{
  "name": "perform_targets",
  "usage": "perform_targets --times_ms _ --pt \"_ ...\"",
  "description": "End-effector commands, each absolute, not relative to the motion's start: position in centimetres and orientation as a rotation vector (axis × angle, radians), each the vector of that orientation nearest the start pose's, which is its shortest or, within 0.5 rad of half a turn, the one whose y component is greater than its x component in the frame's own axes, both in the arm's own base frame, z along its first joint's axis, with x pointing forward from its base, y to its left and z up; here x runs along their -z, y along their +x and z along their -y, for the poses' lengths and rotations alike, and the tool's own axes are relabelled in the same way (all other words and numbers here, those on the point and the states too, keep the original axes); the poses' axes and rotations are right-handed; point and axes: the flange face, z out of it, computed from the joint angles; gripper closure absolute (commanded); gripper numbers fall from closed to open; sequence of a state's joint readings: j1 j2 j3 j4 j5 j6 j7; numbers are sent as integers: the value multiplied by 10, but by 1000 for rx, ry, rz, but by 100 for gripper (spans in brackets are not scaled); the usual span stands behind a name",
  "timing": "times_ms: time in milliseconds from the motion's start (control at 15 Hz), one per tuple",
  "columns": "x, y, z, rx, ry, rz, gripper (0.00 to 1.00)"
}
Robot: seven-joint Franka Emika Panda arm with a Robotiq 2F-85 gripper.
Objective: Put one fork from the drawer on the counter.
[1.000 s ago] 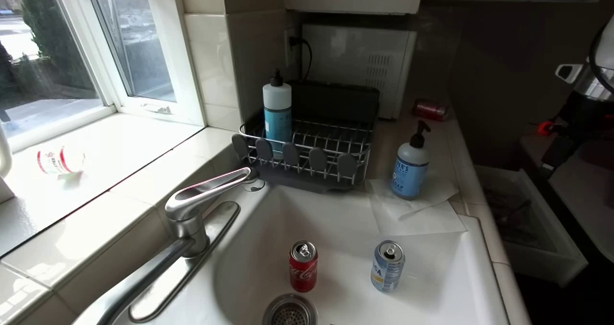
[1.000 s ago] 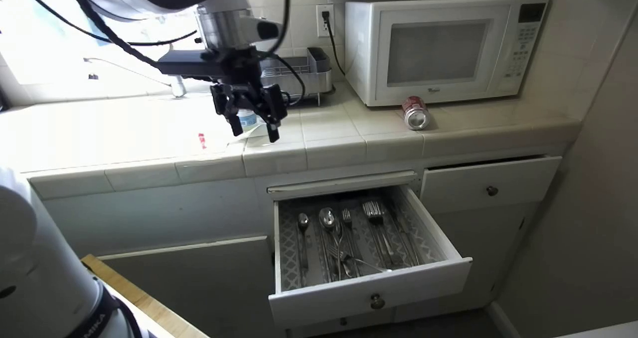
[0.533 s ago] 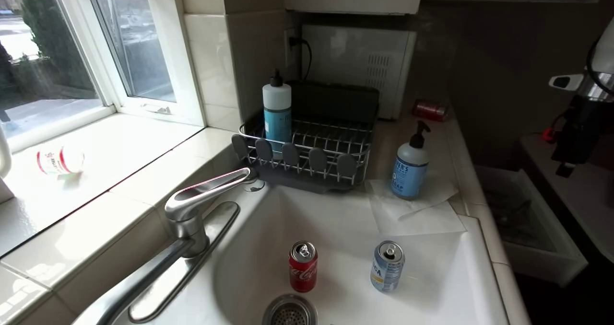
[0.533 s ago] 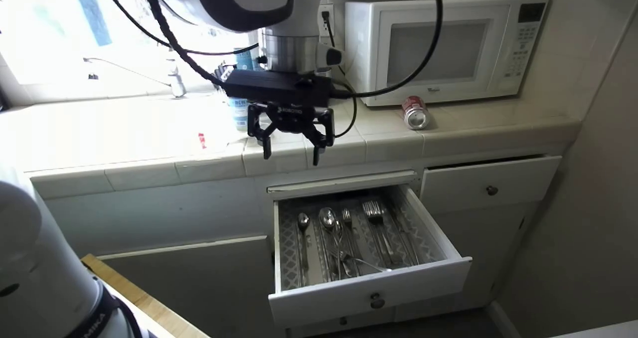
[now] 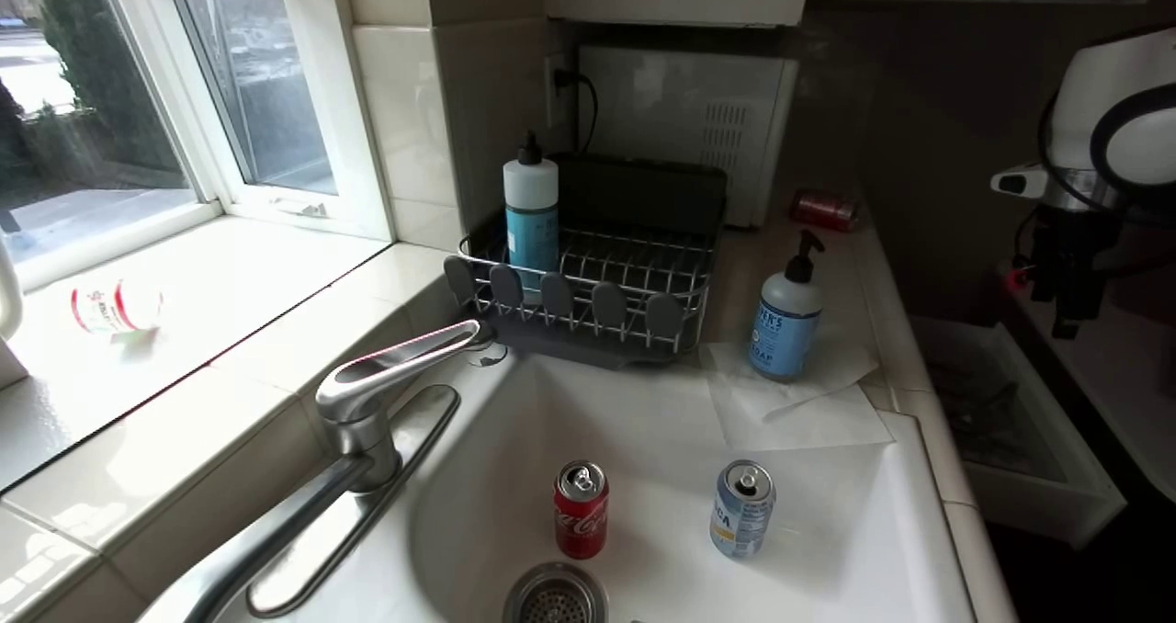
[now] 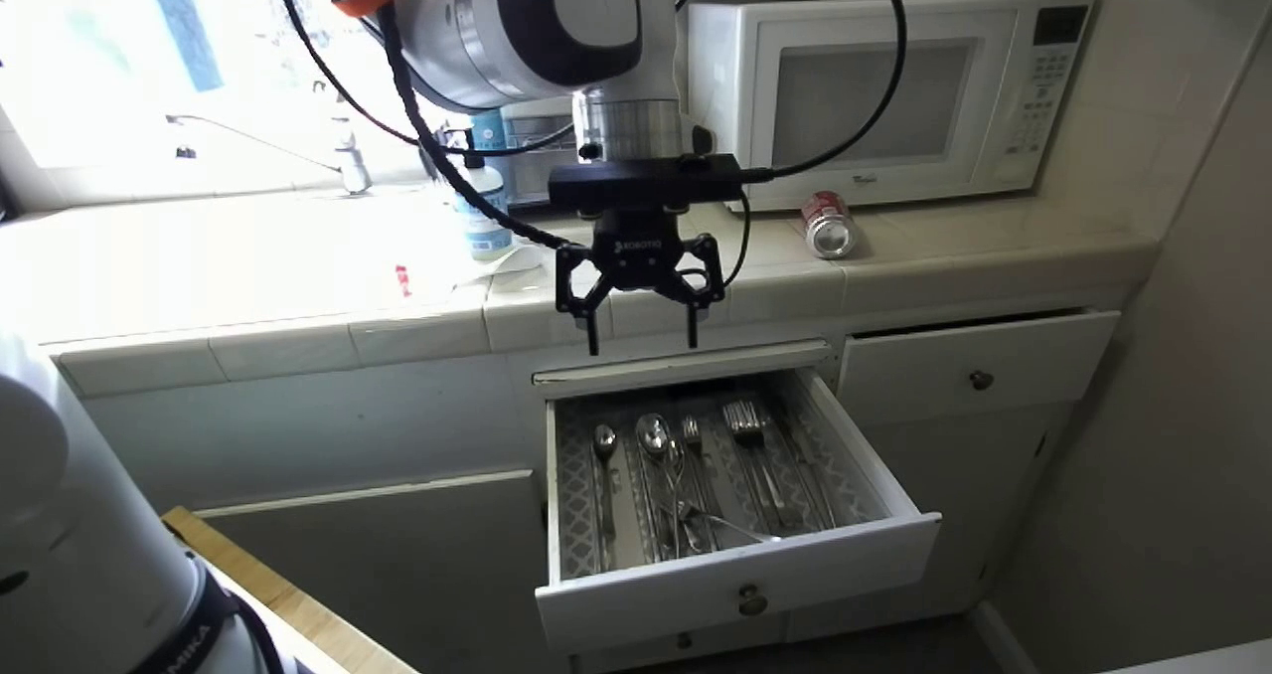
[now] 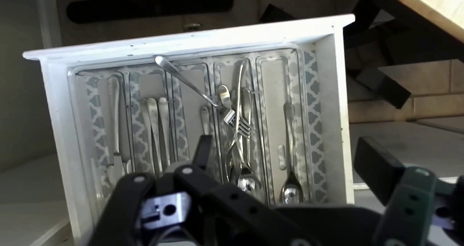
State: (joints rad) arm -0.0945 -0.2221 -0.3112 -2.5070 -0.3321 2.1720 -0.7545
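My gripper (image 6: 643, 346) is open and empty, pointing down above the back of the open drawer (image 6: 696, 594). In the wrist view, its fingers (image 7: 290, 148) are spread wide. One fork (image 7: 188, 84) lies diagonally across the cutlery tray, its tines over several spoons; it also shows in an exterior view (image 6: 730, 528). Several more forks (image 6: 742, 425) lie together in a compartment to the right; in the wrist view, their handles show (image 7: 156, 119) and their heads are hidden by the gripper. The pale counter (image 6: 258, 266) with its white sink basin (image 5: 625, 412) stands behind the drawer.
A soap bottle (image 5: 784, 329) stands on paper by the sink. Two cans (image 5: 582, 513) stand in the basin. A dish rack (image 5: 588, 301), microwave (image 6: 874, 107) and lying red can (image 6: 828, 227) are on the counter. A second drawer (image 6: 979, 371) is slightly open.
In the exterior view facing the drawer, the gripper has moved right and down from over the counter edge to above the drawer, and has turned so both fingers show side by side. The cutlery has not moved.
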Motion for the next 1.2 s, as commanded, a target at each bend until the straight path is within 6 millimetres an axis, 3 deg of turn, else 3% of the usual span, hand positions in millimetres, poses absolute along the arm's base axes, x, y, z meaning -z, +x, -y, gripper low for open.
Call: perform_targets --times_ms 0,533,667,933,1133 --pt "-348 394 181 -342 -3097 904 0" --pt "-349 397 183 -344 -3098 916 0" --pt "-344 400 184 -324 -3073 995 0" --pt "-319 402 195 -260 -3023 1194 0" --pt "-291 395 217 -175 -2902 1383 0"
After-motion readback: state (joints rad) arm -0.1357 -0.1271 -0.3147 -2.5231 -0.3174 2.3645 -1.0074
